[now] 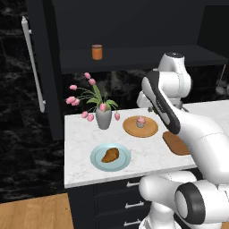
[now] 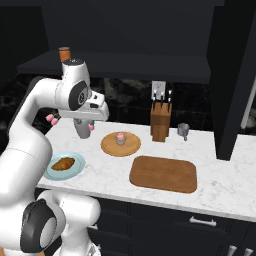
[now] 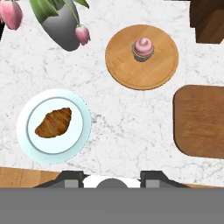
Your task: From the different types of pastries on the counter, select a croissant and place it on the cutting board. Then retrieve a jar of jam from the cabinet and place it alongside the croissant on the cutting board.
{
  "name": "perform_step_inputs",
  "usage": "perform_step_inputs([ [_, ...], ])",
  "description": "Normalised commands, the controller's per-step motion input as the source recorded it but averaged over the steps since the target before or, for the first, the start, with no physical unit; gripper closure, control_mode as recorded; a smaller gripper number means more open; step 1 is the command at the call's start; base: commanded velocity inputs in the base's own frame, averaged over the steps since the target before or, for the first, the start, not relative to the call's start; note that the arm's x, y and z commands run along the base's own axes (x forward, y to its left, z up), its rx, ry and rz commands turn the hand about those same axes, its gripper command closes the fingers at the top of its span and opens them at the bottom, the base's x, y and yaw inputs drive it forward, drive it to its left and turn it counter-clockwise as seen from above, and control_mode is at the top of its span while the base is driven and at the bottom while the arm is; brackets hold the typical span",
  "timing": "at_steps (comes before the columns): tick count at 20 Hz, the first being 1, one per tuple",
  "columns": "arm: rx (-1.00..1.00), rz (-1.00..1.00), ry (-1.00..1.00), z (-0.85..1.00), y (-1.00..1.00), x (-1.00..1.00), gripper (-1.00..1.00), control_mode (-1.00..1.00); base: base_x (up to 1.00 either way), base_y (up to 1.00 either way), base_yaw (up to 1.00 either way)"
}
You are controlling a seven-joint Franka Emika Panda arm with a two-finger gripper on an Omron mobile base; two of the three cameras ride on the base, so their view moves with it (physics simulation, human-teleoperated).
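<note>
The golden-brown croissant (image 1: 110, 154) (image 2: 63, 163) (image 3: 54, 123) lies on a light blue plate (image 3: 26, 131) near the counter's (image 1: 80, 134) front left. A pink-frosted cupcake (image 1: 141, 121) (image 3: 143, 47) sits on a round wooden tray (image 3: 127, 65). The brown cutting board (image 2: 163, 173) (image 3: 201, 120) lies bare to the right. A jar of jam (image 1: 97, 52) (image 2: 64, 53) stands on the shelf of the open dark cabinet (image 1: 134, 56). My gripper (image 3: 112, 177) hangs high above the counter's front edge, looking straight down, open, with nothing between its fingers.
A grey vase of pink tulips (image 1: 103, 118) (image 3: 61, 26) stands behind the plate. A wooden knife block (image 2: 160, 120) and a small metal cup (image 2: 183, 130) stand at the back right. The cabinet door with its pale bar handle (image 1: 33, 62) hangs open on the left.
</note>
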Motion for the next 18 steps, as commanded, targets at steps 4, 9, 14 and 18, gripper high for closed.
perform_step_inputs([
  [4,0.0,0.0,0.0,0.0,0.0,0.0,-1.0,-1.0,0.0,0.0,0.0],
  [9,0.0,0.0,0.0,0.0,0.0,0.0,-1.0,-1.0,0.0,0.0,0.0],
  [14,0.0,0.0,0.0,0.0,0.0,0.0,-1.0,-1.0,0.0,0.0,0.0],
  [18,0.0,0.0,0.0,0.0,0.0,0.0,-1.0,-1.0,0.0,0.0,0.0],
])
